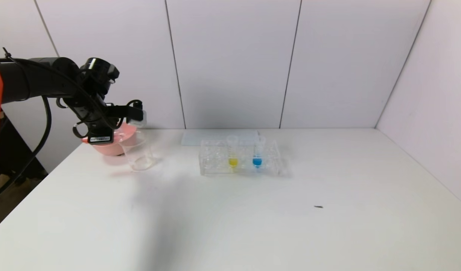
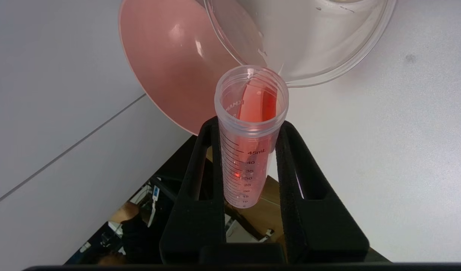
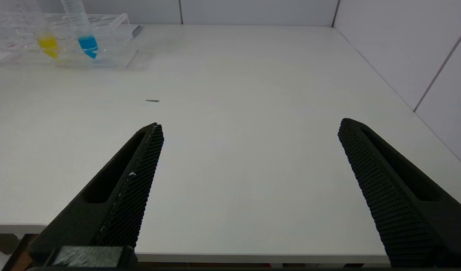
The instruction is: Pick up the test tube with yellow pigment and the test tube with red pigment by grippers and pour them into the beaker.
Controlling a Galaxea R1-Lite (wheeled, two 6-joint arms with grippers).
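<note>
My left gripper (image 2: 249,126) is shut on the test tube with red pigment (image 2: 249,150), a clear graduated tube. It holds the tube tipped over, and red liquid lies along the wall near the mouth. The tube's mouth sits just at the rim of the clear beaker (image 2: 320,45). In the head view this gripper (image 1: 134,113) hangs above the beaker (image 1: 140,156) at the table's far left. The test tube with yellow pigment (image 1: 233,152) stands upright in a clear rack (image 1: 215,162). My right gripper (image 3: 249,128) is open and empty over the table's near edge.
A pink bowl (image 1: 110,146) sits right behind the beaker, by the table's left edge. A blue-liquid tube (image 1: 257,152) stands in the rack beside the yellow one. A flat white sheet (image 1: 200,137) lies behind the rack. A small dark speck (image 1: 318,206) is on the table.
</note>
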